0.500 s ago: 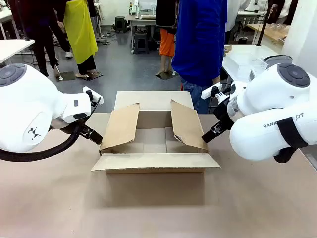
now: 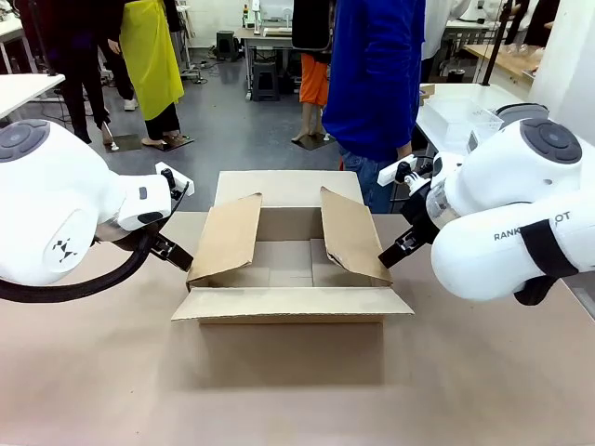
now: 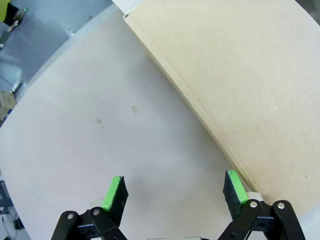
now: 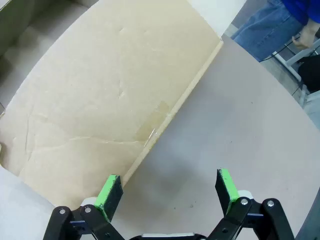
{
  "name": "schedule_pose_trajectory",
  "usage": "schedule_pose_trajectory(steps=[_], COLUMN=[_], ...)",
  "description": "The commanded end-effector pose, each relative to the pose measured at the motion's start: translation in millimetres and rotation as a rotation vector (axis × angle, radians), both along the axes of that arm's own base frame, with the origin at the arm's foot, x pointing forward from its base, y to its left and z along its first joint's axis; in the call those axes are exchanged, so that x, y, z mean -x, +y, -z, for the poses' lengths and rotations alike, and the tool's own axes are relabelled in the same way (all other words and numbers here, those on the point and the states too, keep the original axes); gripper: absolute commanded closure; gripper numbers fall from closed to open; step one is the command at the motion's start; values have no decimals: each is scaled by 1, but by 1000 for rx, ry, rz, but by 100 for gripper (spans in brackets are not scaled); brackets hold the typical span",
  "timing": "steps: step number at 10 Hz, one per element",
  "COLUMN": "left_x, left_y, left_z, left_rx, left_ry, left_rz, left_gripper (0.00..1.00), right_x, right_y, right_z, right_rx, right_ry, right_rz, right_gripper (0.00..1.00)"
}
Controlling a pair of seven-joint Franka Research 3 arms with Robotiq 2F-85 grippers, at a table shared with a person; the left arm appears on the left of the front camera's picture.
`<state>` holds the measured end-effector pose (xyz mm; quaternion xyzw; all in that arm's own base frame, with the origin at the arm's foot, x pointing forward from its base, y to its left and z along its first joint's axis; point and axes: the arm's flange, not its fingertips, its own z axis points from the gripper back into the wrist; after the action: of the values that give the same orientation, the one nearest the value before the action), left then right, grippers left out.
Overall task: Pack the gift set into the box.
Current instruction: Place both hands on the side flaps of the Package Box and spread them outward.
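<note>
presently the left gripper (image 3: pixel 174 189) is spread wide, empty, outside the left flap (image 2: pixel 226 237); the box (image 2: pixel 288 304) is set mid-table; the right gripper (image 4: pixel 169 187), equally spread and empty, is beside the right flap (image 2: pixel 351 232). both flaps should be pressed outward evenly.

- One box (image 2: pixel 288 269), on one brown table (image 2: pixel 279 390).
- Four flaps on the box: a flap (image 2: pixel 286 188) at 12 o'clock, a flap (image 2: pixel 351 232) at 3 o'clock, a flap (image 2: pixel 293 303) at 6 o'clock, a flap (image 2: pixel 226 237) at 9 o'clock.
- Two white arms: one arm (image 2: pixel 56 200) at 9 o'clock of the box, one arm (image 2: pixel 511 214) at 3 o'clock.
- Two grippers: the left gripper (image 3: pixel 174 187) and the right gripper (image 4: pixel 170 187).
- Four green pads, two per gripper: left pads (image 3: pixel 113 192), right pads (image 4: pixel 226 182).
- One person in blue (image 2: pixel 376 74) at 1 o'clock of the box; others stand farther off, number unclear.
</note>
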<state>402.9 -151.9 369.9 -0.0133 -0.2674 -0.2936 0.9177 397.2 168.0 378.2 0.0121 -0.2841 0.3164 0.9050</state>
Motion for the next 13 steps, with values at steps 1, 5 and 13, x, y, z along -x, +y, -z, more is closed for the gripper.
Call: schedule_pose_trajectory(steps=[1,5,13], left_x=[0,0,80], left_y=[0,0,80], left_z=[0,0,-115], left_rx=[0,0,256], left_ry=[0,0,6], left_rz=[-1,-1,32], left_gripper=[0,0,0], right_x=[0,0,52], right_y=[0,0,-96], right_z=[0,0,-101], right_rx=[-1,-1,-233], right_ry=[0,0,131], right_rz=[0,0,45], right_gripper=[0,0,0])
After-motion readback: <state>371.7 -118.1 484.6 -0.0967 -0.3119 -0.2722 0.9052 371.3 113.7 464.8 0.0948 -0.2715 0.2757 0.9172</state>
